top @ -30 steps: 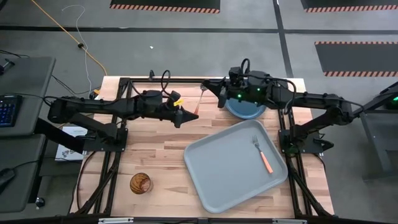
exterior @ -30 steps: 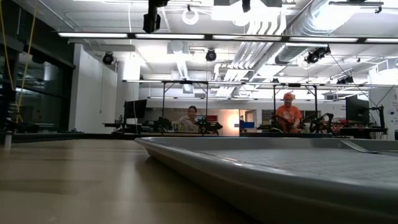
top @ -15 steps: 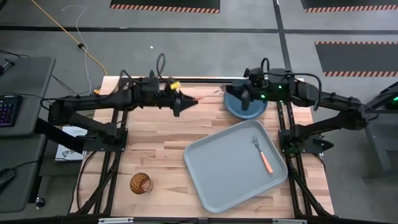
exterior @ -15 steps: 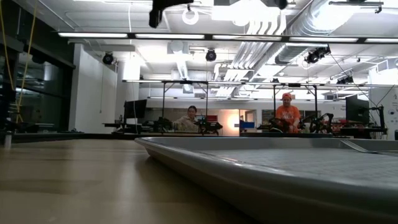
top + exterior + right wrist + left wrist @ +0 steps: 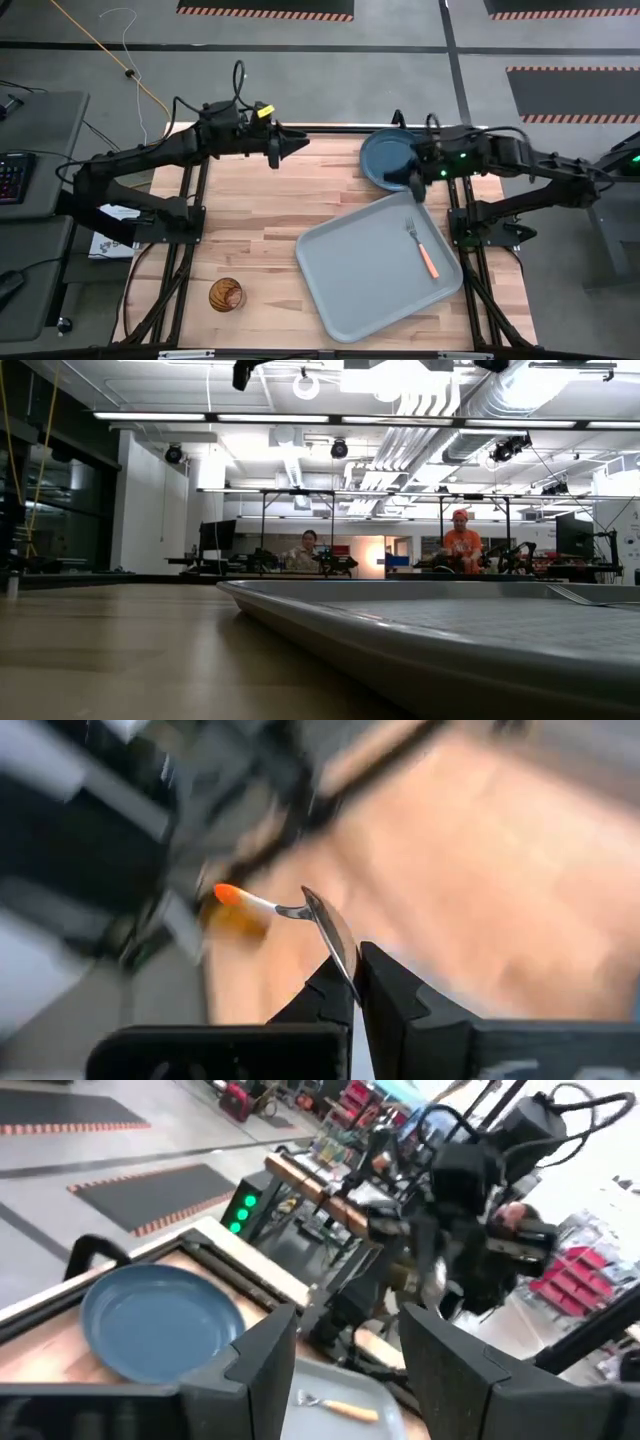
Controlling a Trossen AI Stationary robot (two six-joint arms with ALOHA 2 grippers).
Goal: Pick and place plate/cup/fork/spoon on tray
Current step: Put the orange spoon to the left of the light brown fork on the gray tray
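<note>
Right gripper (image 5: 352,982) pinches the silver-bowled, pinkish-red-handled spoon (image 5: 325,925) by its bowl edge alone; a swing could fling it short of the pale grey-blue rectangular tray (image 5: 360,275). Left gripper (image 5: 345,1355) hangs spread, idle, above the worktop's far edge.

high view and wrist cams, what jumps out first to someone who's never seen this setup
The big pale tray lies at the table's right, with the orange-handled fork lying on it. Just past its far edge sits the blue plate, and beside that the right gripper is shut on the spoon. The amber cup stands alone at the near left, and the left gripper hangs open by the far edge.
</note>
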